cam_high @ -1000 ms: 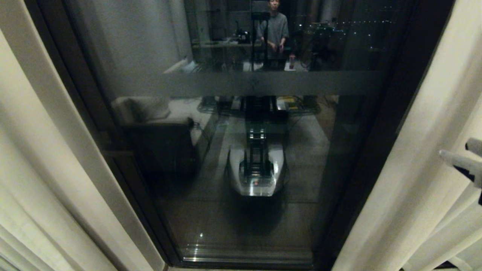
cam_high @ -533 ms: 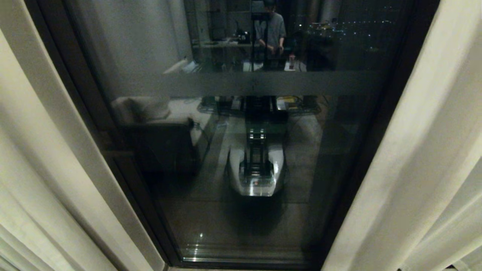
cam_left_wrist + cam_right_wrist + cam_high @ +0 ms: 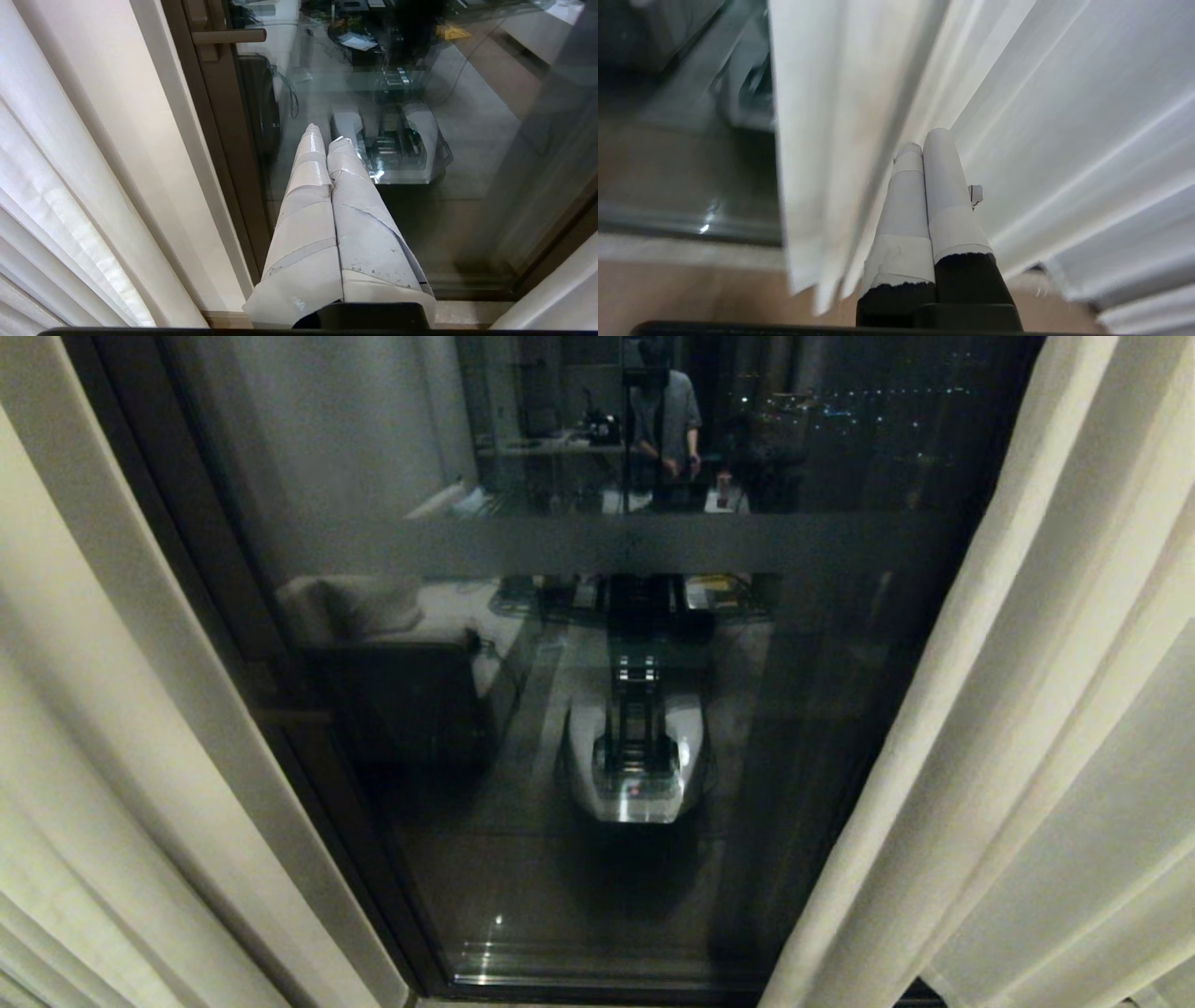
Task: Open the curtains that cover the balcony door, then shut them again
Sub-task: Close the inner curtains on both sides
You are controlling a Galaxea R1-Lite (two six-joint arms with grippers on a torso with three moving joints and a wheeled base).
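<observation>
The curtains hang on both sides of the head view: a cream panel on the left [image 3: 112, 756] and a pleated panel on the right [image 3: 1046, 709]. Between them the balcony door [image 3: 523, 728] stands uncovered, dark glass with a frosted band [image 3: 653, 541]. Neither gripper appears in the head view. In the left wrist view my left gripper [image 3: 325, 133] is shut and empty, pointing at the glass beside the dark door frame [image 3: 224, 140]. In the right wrist view my right gripper [image 3: 924, 140] is shut with nothing between its fingers, its tips among the right curtain's folds [image 3: 1064, 116].
The glass reflects my own base [image 3: 635, 765] and a person standing at a desk [image 3: 667, 420]. A door handle [image 3: 229, 36] sticks out from the frame. The door's bottom track [image 3: 691, 219] and wooden floor [image 3: 691, 289] lie below the right curtain's hem.
My right gripper, seen open at the head view's right edge a second ago, has dropped out of that view and shut. The right curtain has swung leftward, covering the door's dark right frame.
</observation>
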